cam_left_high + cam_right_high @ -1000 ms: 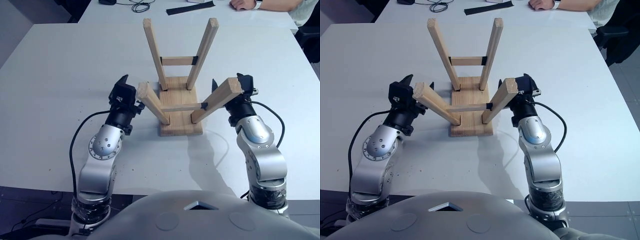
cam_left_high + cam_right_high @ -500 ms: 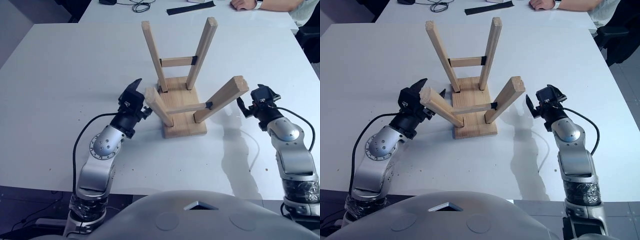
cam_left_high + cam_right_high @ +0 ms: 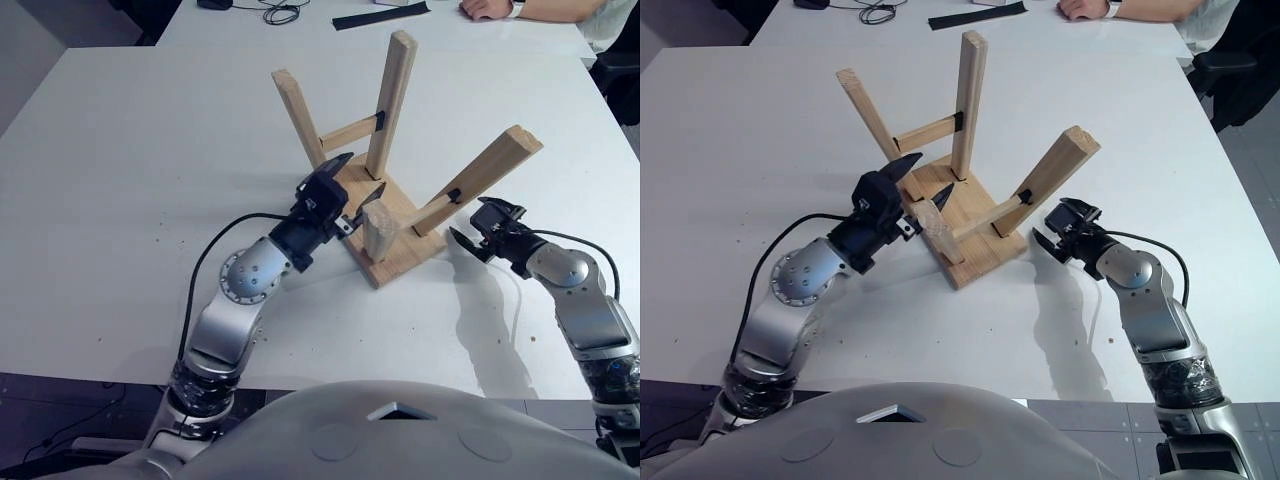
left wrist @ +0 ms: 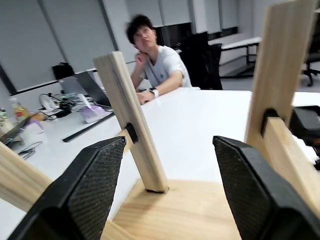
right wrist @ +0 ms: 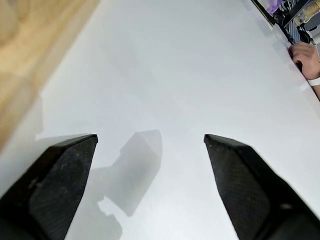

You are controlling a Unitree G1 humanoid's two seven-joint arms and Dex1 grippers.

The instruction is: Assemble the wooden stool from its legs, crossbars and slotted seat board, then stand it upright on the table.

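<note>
The wooden stool lies upside down, its seat board (image 3: 402,252) on the white table (image 3: 130,180) and turned at an angle. All its legs point up: two far ones (image 3: 390,100), a right one (image 3: 488,172) leaning outward, and a near one (image 3: 378,230). Crossbars (image 3: 350,132) join them in pairs. My left gripper (image 3: 357,178) is open over the seat board's left corner, between the legs; its wrist view looks across the board (image 4: 185,210) at a leg (image 4: 132,120). My right gripper (image 3: 472,228) is open and low at the seat's right edge (image 5: 30,60), holding nothing.
A black strip (image 3: 380,17) and cables (image 3: 280,12) lie on the far table, where a person's hand (image 3: 490,8) rests. Wide bare tabletop stretches left of the stool. The table's front edge runs close below both arms.
The stool has turned on the table, its right leg swinging away to the right. My left gripper moved right, in between the legs. My right gripper left the right leg and dropped beside the seat.
</note>
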